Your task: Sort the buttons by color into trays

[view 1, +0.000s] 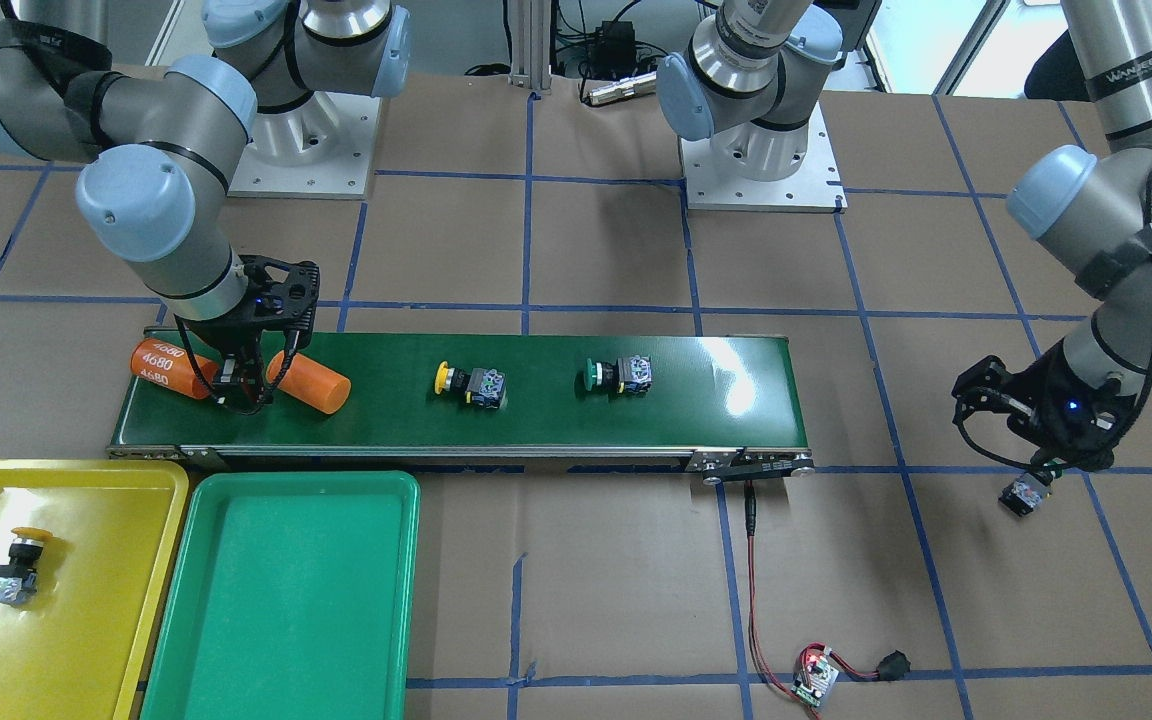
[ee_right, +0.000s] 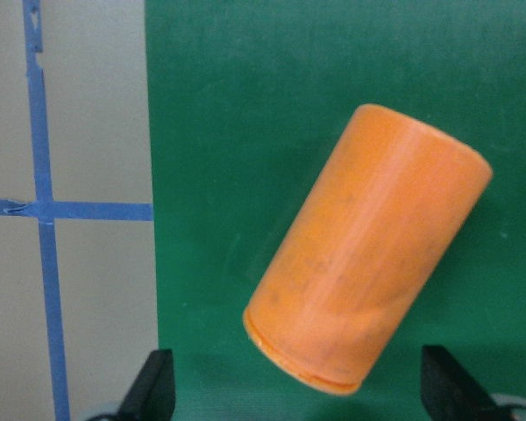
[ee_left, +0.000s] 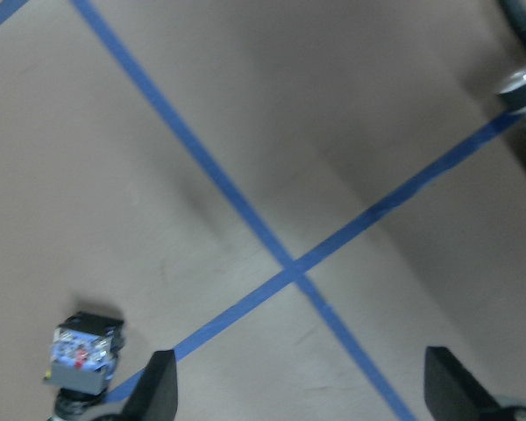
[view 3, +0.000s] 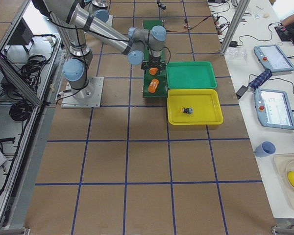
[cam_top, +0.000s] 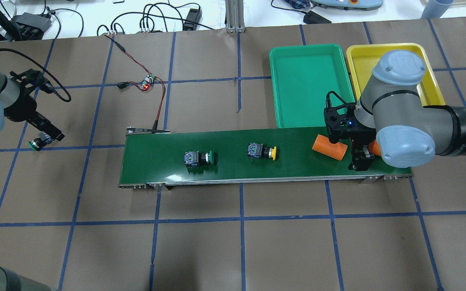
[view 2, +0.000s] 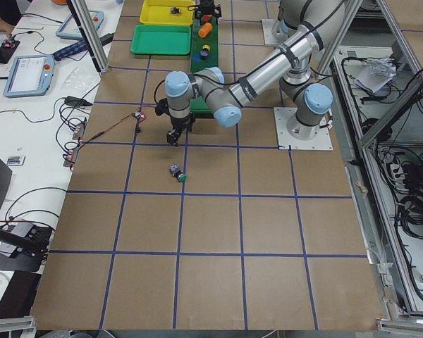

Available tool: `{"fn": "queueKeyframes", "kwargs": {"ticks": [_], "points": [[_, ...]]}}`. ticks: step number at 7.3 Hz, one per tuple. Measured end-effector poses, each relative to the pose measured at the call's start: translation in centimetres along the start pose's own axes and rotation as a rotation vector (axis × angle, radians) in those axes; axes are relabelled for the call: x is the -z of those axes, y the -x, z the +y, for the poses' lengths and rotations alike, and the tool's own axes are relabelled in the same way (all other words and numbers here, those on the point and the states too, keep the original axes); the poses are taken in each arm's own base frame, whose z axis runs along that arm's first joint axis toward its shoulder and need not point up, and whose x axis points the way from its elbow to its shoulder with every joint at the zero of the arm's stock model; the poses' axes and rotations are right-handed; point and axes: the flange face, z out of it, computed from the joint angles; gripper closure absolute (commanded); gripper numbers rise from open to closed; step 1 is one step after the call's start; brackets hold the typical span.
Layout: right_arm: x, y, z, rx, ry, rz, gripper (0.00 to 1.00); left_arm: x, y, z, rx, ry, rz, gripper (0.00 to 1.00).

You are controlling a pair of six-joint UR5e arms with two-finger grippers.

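A yellow button (view 1: 471, 382) and a green button (view 1: 621, 375) lie on their sides on the dark-green belt (view 1: 536, 425). Another yellow button (view 1: 18, 570) lies in the yellow tray (view 1: 96, 620). The green tray (view 1: 286, 600) holds nothing. A second green button (cam_top: 35, 144) lies on the brown table off the belt's end, and also shows in the left wrist view (ee_left: 83, 355), beside the fingers, not between them. My left gripper (cam_top: 49, 135) is open above it. My right gripper (view 1: 241, 390) is open and low over the belt, by an orange cylinder (ee_right: 368, 294).
Two orange cylinders lie on the belt's end nearest the trays, one plain (view 1: 311, 380) and one marked 4680 (view 1: 164, 368). A small circuit board (view 1: 816, 678) with red wires lies on the table, wired to the belt's other end.
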Motion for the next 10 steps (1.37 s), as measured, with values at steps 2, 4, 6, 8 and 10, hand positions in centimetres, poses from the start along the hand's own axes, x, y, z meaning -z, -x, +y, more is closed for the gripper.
{"fn": "queueKeyframes", "kwargs": {"ticks": [2,4,6,8,10], "points": [[-0.1,-0.2,0.0,-0.001,-0.001,0.0,0.0,-3.2,3.7,1.3,-0.115,-0.02,-0.055,0.0],[-0.2,-0.1,-0.2,0.001,-0.002,-0.002,0.0,-5.5,6.2,1.9,-0.18,-0.031,-0.081,0.0],[-0.1,-0.1,-1.2,0.018,0.002,0.001,0.0,-7.4,7.4,2.2,-0.201,-0.025,-0.062,0.0],[-0.1,-0.1,-1.6,0.024,0.001,0.005,0.0,-8.6,7.4,2.6,-0.203,-0.017,-0.037,0.9],[0.0,-0.1,-1.7,0.021,0.0,0.009,0.0,-8.6,7.6,2.4,-0.194,-0.013,-0.036,1.0]]}}
